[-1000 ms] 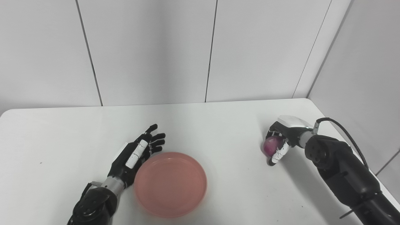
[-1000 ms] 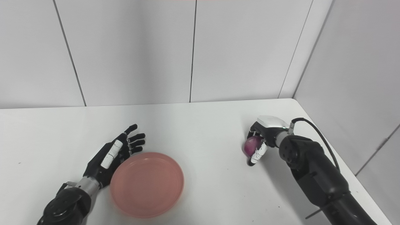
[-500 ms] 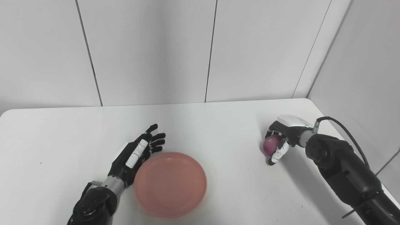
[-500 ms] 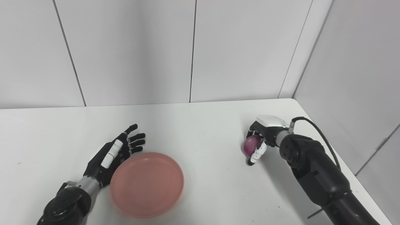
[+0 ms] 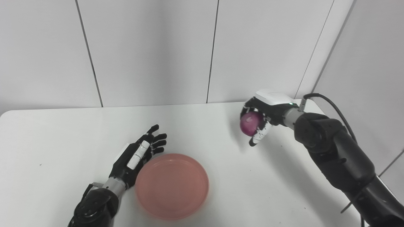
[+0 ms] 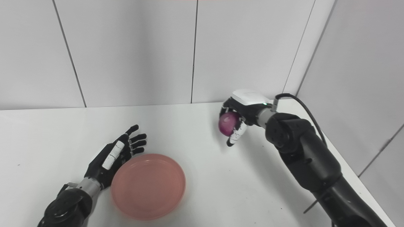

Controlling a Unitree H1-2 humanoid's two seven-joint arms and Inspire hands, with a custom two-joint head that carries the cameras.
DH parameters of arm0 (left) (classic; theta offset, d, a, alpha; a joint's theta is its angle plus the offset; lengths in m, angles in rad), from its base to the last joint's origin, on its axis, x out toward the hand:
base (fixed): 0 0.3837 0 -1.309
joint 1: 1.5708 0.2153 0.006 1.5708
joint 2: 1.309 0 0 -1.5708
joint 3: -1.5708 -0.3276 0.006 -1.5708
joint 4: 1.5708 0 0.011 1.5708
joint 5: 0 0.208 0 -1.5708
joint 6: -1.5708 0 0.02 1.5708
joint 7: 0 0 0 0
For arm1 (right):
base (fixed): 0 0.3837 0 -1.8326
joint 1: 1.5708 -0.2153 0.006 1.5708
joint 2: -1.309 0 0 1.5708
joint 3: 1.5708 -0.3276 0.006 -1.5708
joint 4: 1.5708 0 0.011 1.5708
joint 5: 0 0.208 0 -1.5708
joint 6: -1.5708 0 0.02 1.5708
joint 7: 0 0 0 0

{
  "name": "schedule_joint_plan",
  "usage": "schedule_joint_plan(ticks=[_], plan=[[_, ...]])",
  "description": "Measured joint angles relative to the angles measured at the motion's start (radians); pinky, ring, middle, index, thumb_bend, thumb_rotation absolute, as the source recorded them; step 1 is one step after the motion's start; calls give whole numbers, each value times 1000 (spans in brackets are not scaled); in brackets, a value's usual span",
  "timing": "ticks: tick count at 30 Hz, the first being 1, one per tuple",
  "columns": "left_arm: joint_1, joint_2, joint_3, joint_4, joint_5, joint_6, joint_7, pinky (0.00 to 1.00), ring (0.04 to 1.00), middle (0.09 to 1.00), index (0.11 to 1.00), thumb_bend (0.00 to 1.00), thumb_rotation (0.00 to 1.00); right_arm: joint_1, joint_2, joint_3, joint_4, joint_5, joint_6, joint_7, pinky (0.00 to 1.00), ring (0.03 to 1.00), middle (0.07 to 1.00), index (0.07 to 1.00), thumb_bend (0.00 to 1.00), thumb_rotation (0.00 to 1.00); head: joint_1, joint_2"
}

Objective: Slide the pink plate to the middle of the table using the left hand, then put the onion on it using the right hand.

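The pink plate (image 5: 172,186) lies on the white table (image 5: 47,142), near its front and about at the middle. My left hand (image 5: 135,156) is open, palm toward the plate, resting on the table against the plate's left rim. My right hand (image 5: 263,115) is shut on the purple onion (image 5: 250,123) and holds it in the air above the table, to the right of and behind the plate. The same shows in the right eye view: plate (image 6: 148,186), onion (image 6: 228,124), left hand (image 6: 115,156), right hand (image 6: 243,110).
White wall panels stand behind the table and along its right side. The table's right edge runs close under my right arm (image 5: 334,154). A black cable (image 5: 334,107) loops off the right wrist.
My right hand has lifted the onion off the table and carried it up and to the left, toward the plate. The left hand and plate have not moved.
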Motion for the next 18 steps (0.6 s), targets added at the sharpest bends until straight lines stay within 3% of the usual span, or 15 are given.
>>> schedule_joint_plan(ticks=[5, 10, 18], plan=[[0, -3, -1, 2, 1, -2, 0, 887, 867, 865, 933, 886, 805, -25, 33, 14, -16, -5, -1, 8, 330, 395, 435, 529, 524, 9, 26, -3], [-3, -14, -3, 16, 5, -22, 1, 892, 866, 870, 933, 881, 809, -41, 69, 17, -14, 4, -5, 8, 285, 349, 477, 490, 530, 9, 55, -6], [-2, -35, -8, 14, 25, -25, 30, 897, 867, 874, 937, 856, 814, -59, 131, 37, 14, 32, -67, 1, 238, 302, 474, 489, 529, 10, 170, -6]])
